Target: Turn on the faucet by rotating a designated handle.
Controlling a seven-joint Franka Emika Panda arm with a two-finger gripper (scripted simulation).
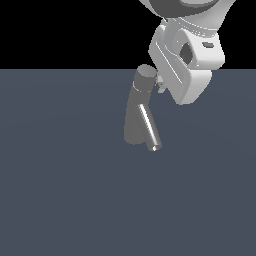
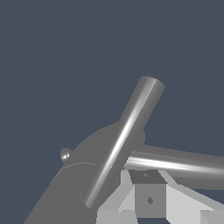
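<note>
My white arm comes down from the upper part of the exterior view, and its bulky wrist hides most of my claw, which sits right against the round top cap of the grey metallic leaning cylindrical faucet. The faucet stands on the flat slate-blue table, near the middle of the exterior view, its column tilting so that the cap lies further toward the exterior view's right than its base.

A thicker shiny tube, the spout, slants downward along the column from just under the cap, its open end lowest and pointing toward the bottom of the exterior view and slightly to the exterior view's right.

In the wrist view the same spout crosses the dark faucet body as a bright diagonal bar. Behind it, the thin straight grey metal rod of the handle runs nearly level, sideways out from the faucet's top, its long axis almost crosswise to the spout. A small shiny knob shows on the far side of the body.

Pale parts of my claw sit just beside the handle's inner end, close under it. I cannot tell how wide the claw stands, nor whether it grips the handle or merely lies next to it.
</note>
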